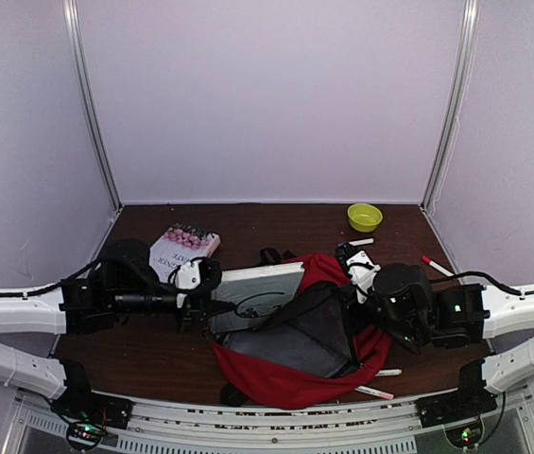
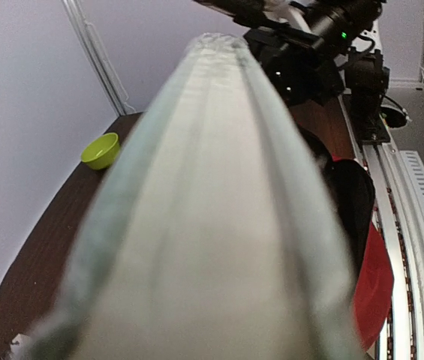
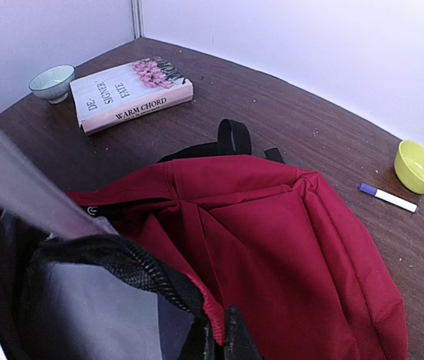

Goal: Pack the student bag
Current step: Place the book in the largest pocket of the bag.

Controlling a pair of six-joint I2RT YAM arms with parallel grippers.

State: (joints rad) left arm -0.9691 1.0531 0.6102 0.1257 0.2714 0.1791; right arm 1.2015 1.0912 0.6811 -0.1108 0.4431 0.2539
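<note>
The student bag (image 1: 290, 383) is a large red backpack lying at the table's near middle, its dark grey lining (image 1: 300, 345) showing through the open mouth. My left gripper (image 1: 208, 307) is shut on the left edge of a pale, flat book (image 1: 262, 284), whose far end reaches into the bag's mouth. In the left wrist view that pale book (image 2: 212, 225) fills the frame edge-on and hides the fingers. My right gripper (image 3: 223, 341) is shut on the bag's black zipper rim (image 3: 133, 262), holding the opening up; in the top view the right gripper (image 1: 353, 291) sits at the bag's right side.
A second book with pink flowers (image 1: 183, 248) lies at the left rear, with a pale bowl (image 3: 52, 81) beside it. A yellow-green bowl (image 1: 364, 217) stands at the back right. Markers lie near the bag's right side (image 1: 437, 266), (image 1: 387, 373), (image 3: 388, 198).
</note>
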